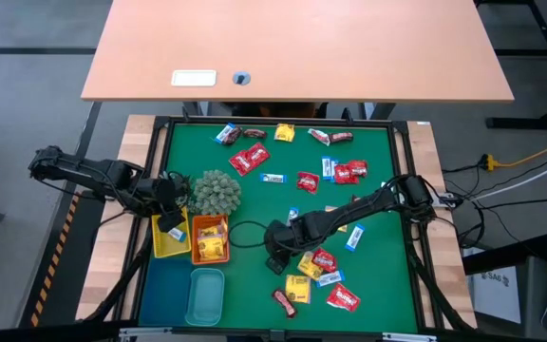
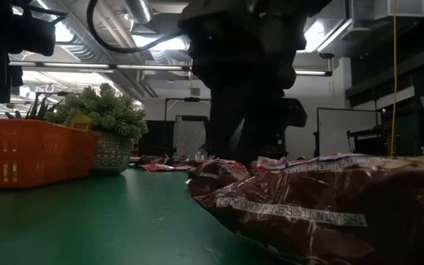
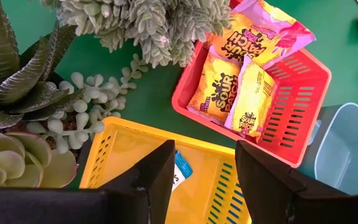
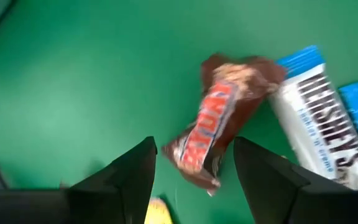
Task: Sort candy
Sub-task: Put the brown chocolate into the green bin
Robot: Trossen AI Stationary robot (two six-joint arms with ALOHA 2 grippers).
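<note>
Right gripper (image 4: 194,168) stands wide over a brown Snickers bar (image 4: 213,134) lying loose on the green worktop (image 4: 73,74), beside a Hershey's wrapper (image 4: 319,118); left gripper (image 3: 204,177) hangs wide above the yellow tray (image 3: 126,140), near Sour Patch packets (image 3: 229,93) in the orange tray (image 3: 303,81)

green table mat (image 1: 254,275); yellow tray (image 3: 117,155) beside an orange-red slotted tray (image 3: 291,93) of yellow sour patch packets (image 3: 219,87); brown snickers bar (image 4: 219,121), blue-white hershey's wrapper (image 4: 316,118).

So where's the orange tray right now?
In the high view the orange tray sits on the mat's left side, between the yellow tray and the right gripper, just below the spiky plant and above the teal tray.
</note>
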